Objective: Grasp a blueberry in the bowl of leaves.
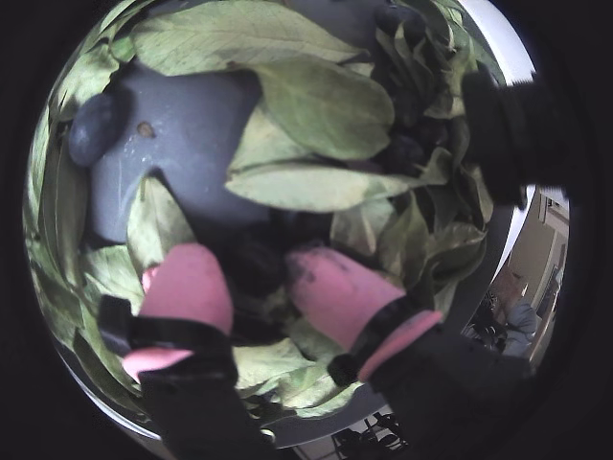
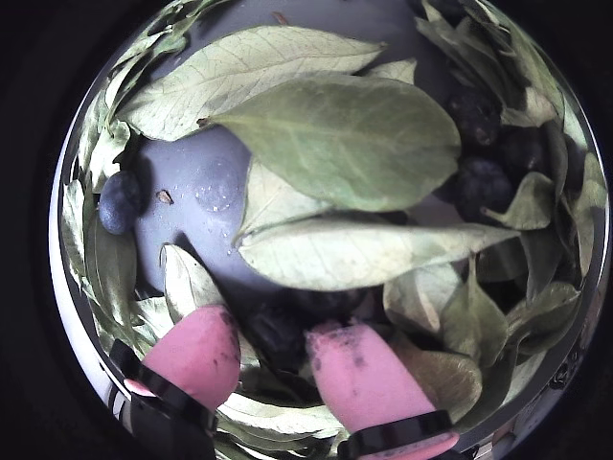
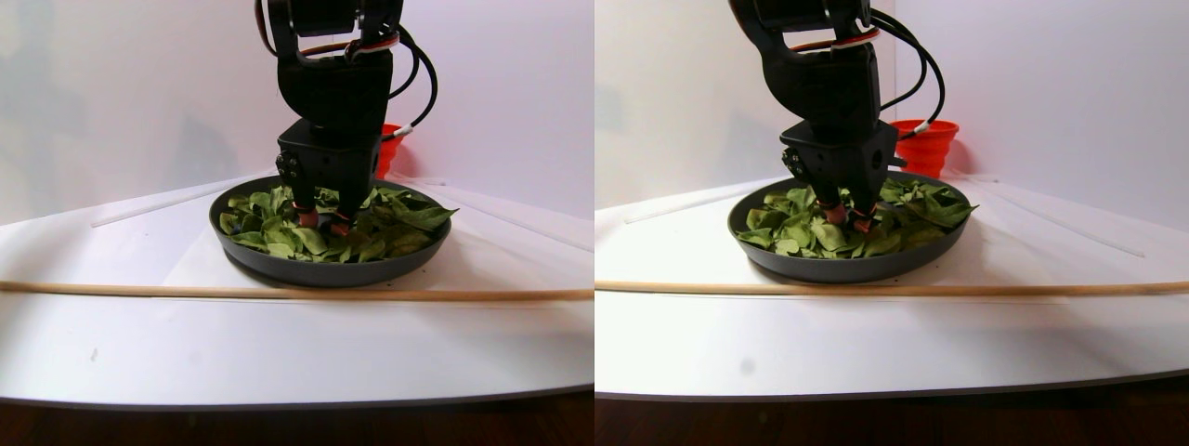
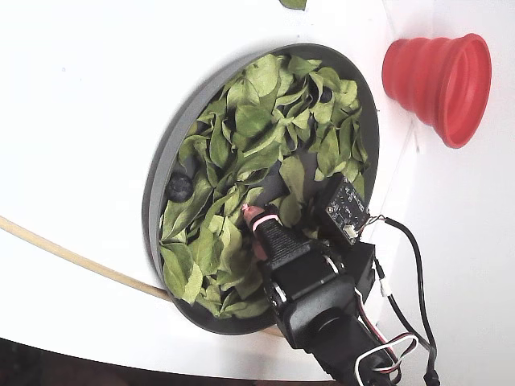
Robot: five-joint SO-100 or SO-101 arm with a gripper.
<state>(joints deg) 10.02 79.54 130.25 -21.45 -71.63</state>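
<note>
Down at the bottom of both wrist views, the gripper (image 2: pixel 278 350) is showing its two pink fingertips (image 2: pixel 196 353) standing apart among the leaves (image 2: pixel 335 134), with one dark blueberry (image 2: pixel 276 331) sitting in the gap between them; whether they are touching it is unclear. Farther up, at the left edge, a second blueberry (image 2: pixel 120 201) is lying on the bare grey floor of the bowl (image 2: pixel 206 182). Several more dark berries (image 2: pixel 484 182) are clustering at upper right. Beyond the bowl, in the fixed view's upper right, one red cup (image 4: pixel 438 76) is standing.
</note>
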